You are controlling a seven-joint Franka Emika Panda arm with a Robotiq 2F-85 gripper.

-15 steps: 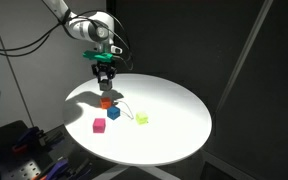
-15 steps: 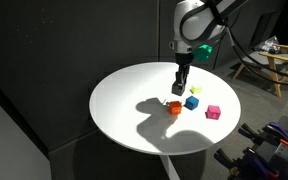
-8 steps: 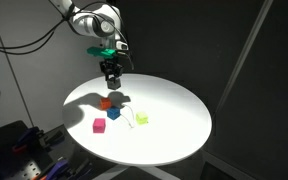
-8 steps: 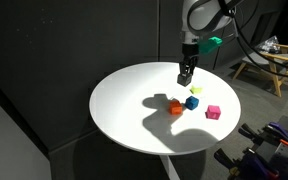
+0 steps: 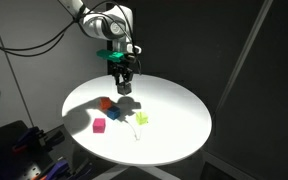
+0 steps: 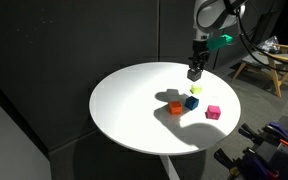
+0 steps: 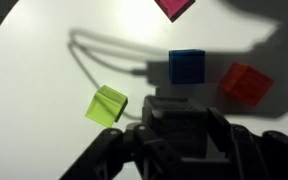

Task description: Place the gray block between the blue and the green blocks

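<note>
The gripper [image 5: 124,86] is hanging above the far part of the round white table [image 5: 174,110], clear of its surface and of the blocks lying nearer the camera. In the wrist view a small gray shape is sitting between the fingers; it is probably the gray block [image 7: 174,104], with the jaws closed on it, though the picture is blurred there. Below it the blue block [image 7: 187,66] is lying with the orange block [image 7: 246,82] just beside it on one side and the green block [image 7: 107,104] apart from it on the other, leaving bare table between blue and green. The pink block [image 7: 174,8] is showing at the top edge, beyond the blue one. The gripper's shadow is falling across the blocks.
</note>
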